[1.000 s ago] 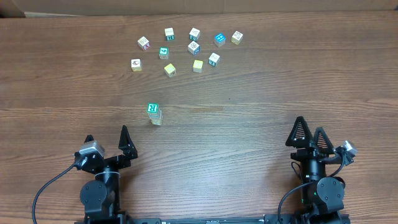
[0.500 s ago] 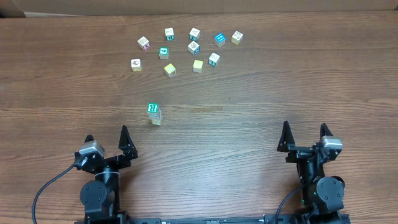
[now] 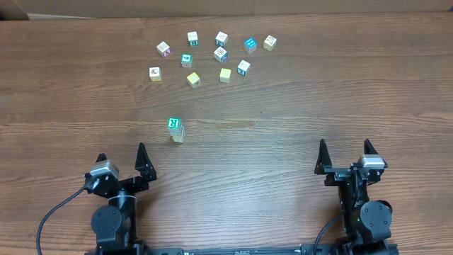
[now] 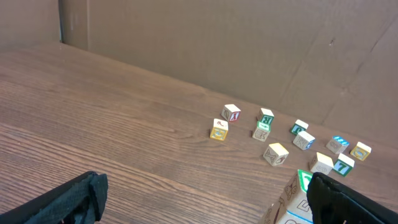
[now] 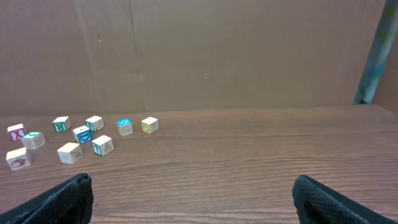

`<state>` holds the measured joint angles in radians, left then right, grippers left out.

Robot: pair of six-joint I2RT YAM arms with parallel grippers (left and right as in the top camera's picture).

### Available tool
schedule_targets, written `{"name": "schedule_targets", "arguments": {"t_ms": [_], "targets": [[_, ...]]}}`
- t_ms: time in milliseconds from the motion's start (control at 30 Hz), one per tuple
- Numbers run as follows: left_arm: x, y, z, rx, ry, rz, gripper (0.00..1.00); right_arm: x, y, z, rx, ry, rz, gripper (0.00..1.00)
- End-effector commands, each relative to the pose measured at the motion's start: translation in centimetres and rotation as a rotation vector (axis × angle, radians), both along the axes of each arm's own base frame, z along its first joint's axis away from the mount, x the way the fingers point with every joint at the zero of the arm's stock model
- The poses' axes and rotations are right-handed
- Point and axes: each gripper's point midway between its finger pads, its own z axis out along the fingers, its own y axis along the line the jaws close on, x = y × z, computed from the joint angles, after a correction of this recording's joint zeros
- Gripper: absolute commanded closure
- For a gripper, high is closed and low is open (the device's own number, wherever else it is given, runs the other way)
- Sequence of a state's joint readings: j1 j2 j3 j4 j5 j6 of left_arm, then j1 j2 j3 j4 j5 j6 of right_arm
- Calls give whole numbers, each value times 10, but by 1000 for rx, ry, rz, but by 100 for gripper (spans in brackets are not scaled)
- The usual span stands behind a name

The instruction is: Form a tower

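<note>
**A:** What fills most of the view?

**B:** The wooden counter (image 3: 318, 92), dark brown planks from side to side, with a cardboard wall (image 5: 217, 56) standing along its far edge.

**A:** And the arms?

**B:** Both sit at the near edge. The left tool (image 3: 121, 151) has its two fingers spread wide with nothing between them. The right tool (image 3: 345, 143) is the same: jaws fully apart, holding nothing, and well away from every cube.

**A:** Where is the tower?

**B:** The tower (image 3: 175, 129) stands upright on the counter, left of centre, between the left tool and the scattered cubes further back. It has a teal face with a white letter on top and a pale cube under it. In the left wrist view it shows at the lower right, partly behind one of that tool's fingers.

**A:** And the small stuff?

**B:** Eleven loose cubes (image 3: 220, 54) lie in a cluster near the far edge, well apart from the tower, each one single on the counter. A blue-topped cube (image 3: 249, 44) lies toward the right of the group, and a yellow cube (image 3: 225, 74) is on its near side
</note>
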<state>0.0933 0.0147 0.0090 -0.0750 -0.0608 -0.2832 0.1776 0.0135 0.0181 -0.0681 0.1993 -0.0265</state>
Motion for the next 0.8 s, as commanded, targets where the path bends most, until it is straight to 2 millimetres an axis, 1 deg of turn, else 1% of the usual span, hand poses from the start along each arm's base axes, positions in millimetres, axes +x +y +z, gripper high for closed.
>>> {"name": "schedule_targets", "arguments": {"t_ms": [0, 300, 533, 767], "targets": [[0, 1, 1, -4, -11, 5, 1, 0, 3, -3, -4, 0, 19, 0], [0, 1, 1, -4, -11, 5, 1, 1, 3, -7, -3, 19, 19, 0], [0, 1, 1, -4, -11, 5, 0, 0, 19, -9, -3, 27, 110, 0], [0, 1, 1, -4, -11, 5, 0, 0, 19, -9, -3, 29, 113, 0]]}}
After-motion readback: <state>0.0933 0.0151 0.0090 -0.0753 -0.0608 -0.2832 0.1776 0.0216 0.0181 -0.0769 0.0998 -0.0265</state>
